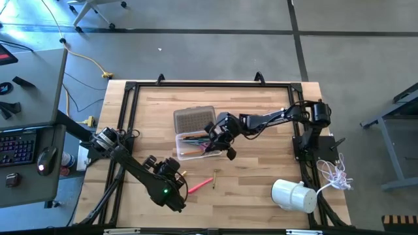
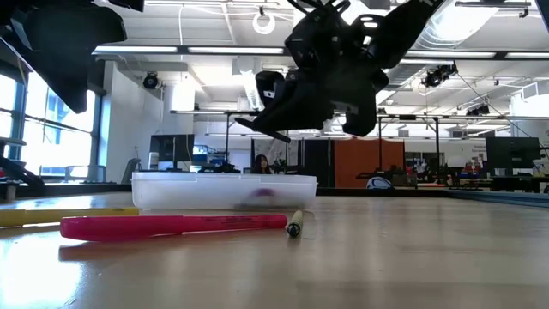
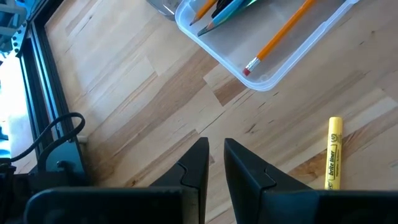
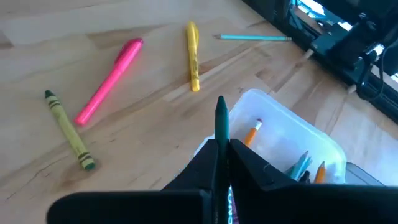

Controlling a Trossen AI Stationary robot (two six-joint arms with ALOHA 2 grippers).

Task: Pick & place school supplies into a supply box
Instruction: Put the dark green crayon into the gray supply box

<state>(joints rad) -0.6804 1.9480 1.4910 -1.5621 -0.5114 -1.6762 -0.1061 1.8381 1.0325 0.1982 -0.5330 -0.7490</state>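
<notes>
Overhead view: the right gripper (image 1: 219, 138) hangs over the open supply box (image 1: 185, 154), above the end of the box toward 3 o'clock. Its jaws are nearly closed on a dark green marker (image 4: 221, 124), whose long axis runs straight out past the fingertips in the right wrist view, with the box directly beneath it. The deciding relation is thus vertical: the marker lies above the box, so the coming release, as judged here, needs only the marker's length turned along the box's length. The ribbed lid (image 1: 194, 119) lies just beside the box at 12 o'clock.

The left gripper (image 1: 171, 171) waits near the counter (image 1: 261, 170) edge at 6 o'clock, partly open and holding nothing. It is the nearer arm to the loose supplies: the pink marker (image 1: 200, 185) at its 3 o'clock, the yellow highlighter (image 3: 334, 152) just beside its fingertips, and the green crayon (image 4: 68, 129) nearby
</notes>
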